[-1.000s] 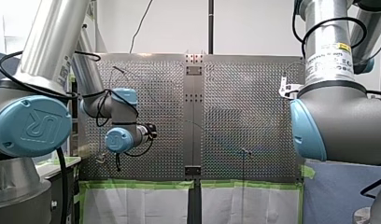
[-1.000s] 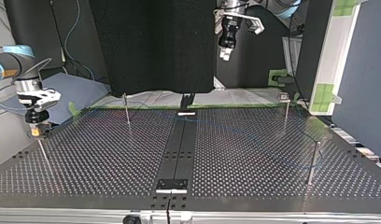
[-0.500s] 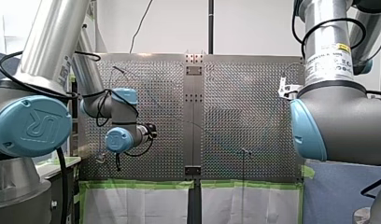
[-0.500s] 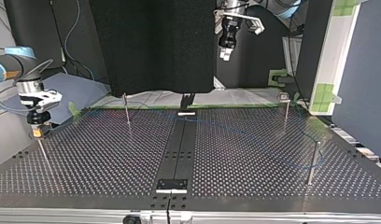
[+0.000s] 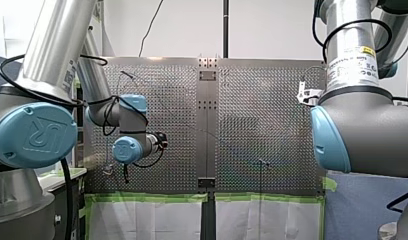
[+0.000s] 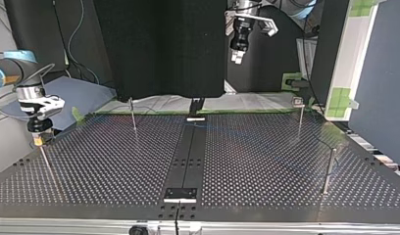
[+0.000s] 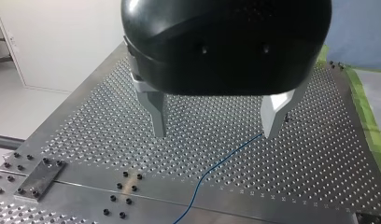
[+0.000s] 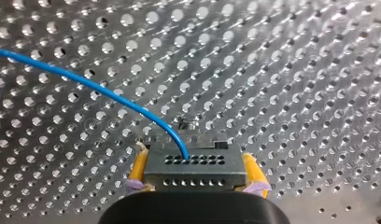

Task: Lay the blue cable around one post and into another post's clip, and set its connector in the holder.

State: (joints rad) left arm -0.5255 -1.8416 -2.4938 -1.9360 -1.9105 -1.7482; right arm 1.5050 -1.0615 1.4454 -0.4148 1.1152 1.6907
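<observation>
a: front view?
b: perforated table point(image 5: 262, 115), my arms either side.
a: top?
b: my right gripper point(image 6: 38, 139) is just above a post point(image 6: 47, 164).
a: wrists?
b: my left gripper point(image 7: 216, 126) gapes wide over the blue cable point(image 7: 216, 165); right's yellow pads point(image 8: 139, 170) clamp the connector point(image 8: 195, 168).

Connector point(image 8: 194, 169) sits within my right end effector point(image 8: 194, 162).
</observation>
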